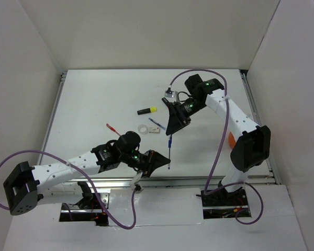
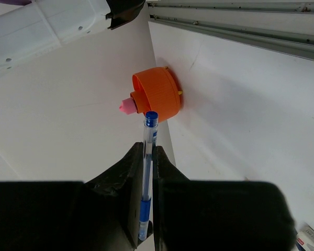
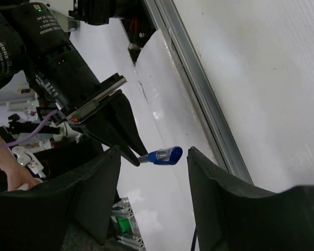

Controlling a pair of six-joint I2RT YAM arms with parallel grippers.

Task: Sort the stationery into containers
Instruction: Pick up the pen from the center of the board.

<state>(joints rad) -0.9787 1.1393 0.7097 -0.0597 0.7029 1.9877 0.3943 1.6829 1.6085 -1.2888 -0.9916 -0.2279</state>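
Observation:
My left gripper (image 1: pixel 162 160) is shut on a thin blue pen (image 1: pixel 169 149) and holds it off the table; the left wrist view shows the pen (image 2: pixel 148 157) pinched between the jaws. Its capped end (image 3: pixel 165 156) lies between the spread fingers of my open right gripper (image 3: pixel 153 157), which touches nothing. The right gripper (image 1: pixel 174 127) hovers just above the pen's far end. The orange cup (image 2: pixel 157 95) lies beyond the pen tip with a pink tube (image 2: pixel 126 106) sticking out of it. In the top view the cup (image 1: pixel 231 138) is mostly hidden behind the right arm.
On the table lie a yellow-capped highlighter (image 1: pixel 146 110), a tape ring (image 1: pixel 143 128), an eraser (image 1: pixel 155 130), another blue pen (image 1: pixel 157 124) and a red pen (image 1: pixel 113 128). A small grey item (image 1: pixel 169 94) sits near the right arm. Walls enclose the table.

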